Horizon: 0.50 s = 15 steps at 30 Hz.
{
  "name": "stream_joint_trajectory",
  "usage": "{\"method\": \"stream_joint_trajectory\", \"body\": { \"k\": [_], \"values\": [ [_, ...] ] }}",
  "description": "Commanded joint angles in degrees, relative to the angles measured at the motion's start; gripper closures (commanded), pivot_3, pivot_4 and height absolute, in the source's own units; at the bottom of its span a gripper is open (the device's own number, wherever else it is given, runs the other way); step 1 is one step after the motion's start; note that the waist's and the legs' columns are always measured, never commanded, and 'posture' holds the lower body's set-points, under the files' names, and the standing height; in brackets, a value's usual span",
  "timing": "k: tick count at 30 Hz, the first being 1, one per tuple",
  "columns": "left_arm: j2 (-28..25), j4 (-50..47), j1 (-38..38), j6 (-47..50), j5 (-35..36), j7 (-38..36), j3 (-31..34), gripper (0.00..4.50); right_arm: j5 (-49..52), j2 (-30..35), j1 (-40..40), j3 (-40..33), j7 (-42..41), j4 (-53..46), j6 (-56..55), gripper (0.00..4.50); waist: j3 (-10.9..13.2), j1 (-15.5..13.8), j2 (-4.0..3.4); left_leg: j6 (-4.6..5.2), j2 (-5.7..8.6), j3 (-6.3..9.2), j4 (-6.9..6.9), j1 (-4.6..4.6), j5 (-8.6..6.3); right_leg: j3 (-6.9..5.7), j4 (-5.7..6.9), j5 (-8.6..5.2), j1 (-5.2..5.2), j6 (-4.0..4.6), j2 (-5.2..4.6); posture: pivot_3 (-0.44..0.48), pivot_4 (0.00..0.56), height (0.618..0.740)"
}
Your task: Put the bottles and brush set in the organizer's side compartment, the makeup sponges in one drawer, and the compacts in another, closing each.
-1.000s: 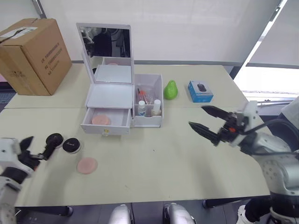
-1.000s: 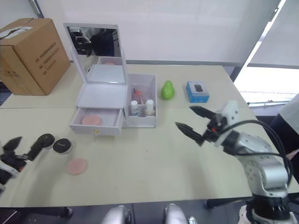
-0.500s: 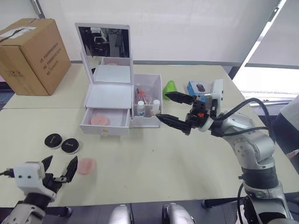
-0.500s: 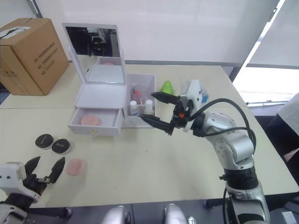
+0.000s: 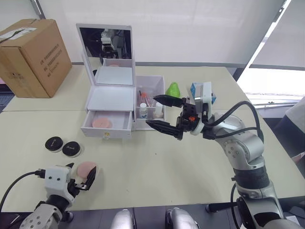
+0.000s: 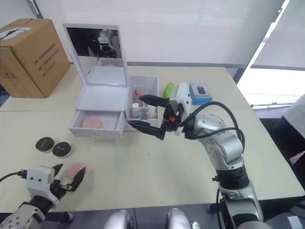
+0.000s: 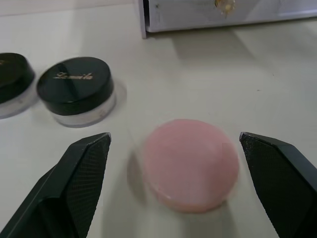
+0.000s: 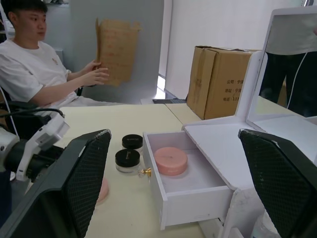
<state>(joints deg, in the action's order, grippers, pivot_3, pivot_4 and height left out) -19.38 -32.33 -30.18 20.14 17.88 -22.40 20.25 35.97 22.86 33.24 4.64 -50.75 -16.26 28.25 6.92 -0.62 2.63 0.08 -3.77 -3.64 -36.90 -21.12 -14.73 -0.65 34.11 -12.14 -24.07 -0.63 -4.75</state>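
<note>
The white organizer [image 5: 113, 98] stands with its mirror lid up and its lower drawer [image 5: 106, 126] open, a pink makeup sponge [image 5: 100, 123] inside. Two bottles [image 5: 143, 109] and the brush set [image 5: 146, 98] stand in the side compartment [image 5: 155, 84]. A loose pink sponge [image 7: 190, 163] lies on the table in front, between the fingers of my open left gripper [image 5: 82, 172], which do not touch it. Two black-lidded compacts [image 5: 72, 148] sit just left of it. My right gripper [image 5: 151, 110] hangs open in front of the side compartment, holding nothing.
A cardboard box [image 5: 33, 55] stands at the back left. A green pear-shaped item [image 5: 172, 89] and a blue box [image 5: 196, 89] lie right of the organizer, behind my right arm. A seated person [image 8: 34, 64] holds cardboard beyond the table's left side.
My left gripper has moved right and down until its open fingers stand on either side of the loose sponge. My right gripper has shifted a little left, closer to the organizer's front.
</note>
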Motion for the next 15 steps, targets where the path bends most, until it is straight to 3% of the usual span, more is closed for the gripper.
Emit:
{"method": "stream_joint_trajectory", "body": {
  "k": [1, 9, 15],
  "values": [
    [-0.4, 0.6, 1.0, 1.3, -1.2, 0.9, -1.8, 0.02, 0.1, -0.2, 1.2, -1.0, 0.5, -1.9, -1.1, 0.00, 0.0, 0.0, -0.03, 0.00, 0.00, 0.00, 0.00, 0.00, 0.00, 0.00, 0.00, 0.02, -0.01, 0.03, 0.00, 0.000, 0.150, 0.740],
    [-1.4, 2.9, 0.0, 5.5, -2.7, 1.8, -3.4, 0.02, 0.8, 0.5, 1.0, -1.7, 1.6, -3.5, -0.1, 0.00, -0.1, 0.1, -0.28, 0.00, -0.04, 0.06, 0.00, 0.04, 0.00, 0.07, -0.01, -0.02, -0.04, 0.03, 0.10, 0.000, 0.150, 0.740],
    [-0.7, -0.5, 0.9, 10.3, 0.1, 2.8, -2.6, 0.02, 0.6, 1.0, 0.8, -1.7, 1.9, -3.6, 0.1, 0.00, -0.2, 0.1, -0.46, 0.00, -0.06, 0.10, 0.01, 0.05, -0.01, 0.09, 0.00, -0.03, -0.05, 0.06, 0.17, 0.000, 0.150, 0.740]
  ]
}}
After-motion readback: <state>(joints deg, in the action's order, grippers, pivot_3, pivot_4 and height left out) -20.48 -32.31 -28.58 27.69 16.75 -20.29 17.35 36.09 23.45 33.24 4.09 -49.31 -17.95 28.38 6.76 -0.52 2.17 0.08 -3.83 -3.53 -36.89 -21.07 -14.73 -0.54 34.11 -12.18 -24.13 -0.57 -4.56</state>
